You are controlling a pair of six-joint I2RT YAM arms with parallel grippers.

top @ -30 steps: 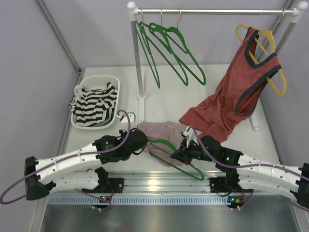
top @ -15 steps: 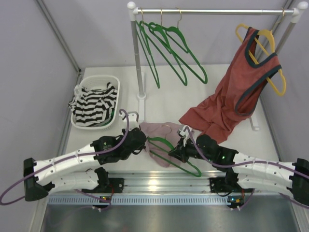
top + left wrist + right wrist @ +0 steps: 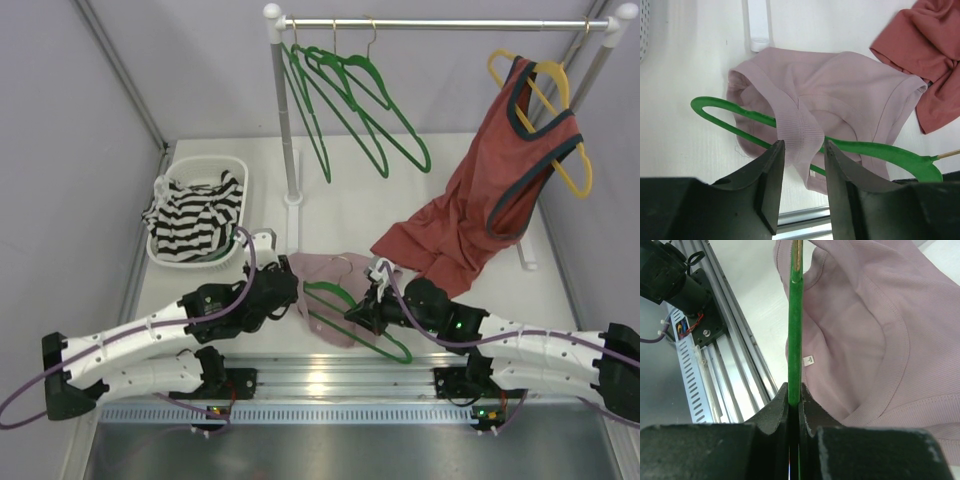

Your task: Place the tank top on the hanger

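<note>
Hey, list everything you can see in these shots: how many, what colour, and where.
tank top: one, dusty pink, on the table, a strap crossing the hanger
hanger: one, green, held above the table at the tank top
spare hangers: three, green, on the rack's rail
yellow hanger: one, rail's right end
red top: one, rust with dark trim, on the yellow hanger
basket: one, white, far left
striped garment: one, black and white, in the basket
rack: one, silver and white
table: one, white
left gripper: on the strap
right gripper: clamping the hanger
</note>
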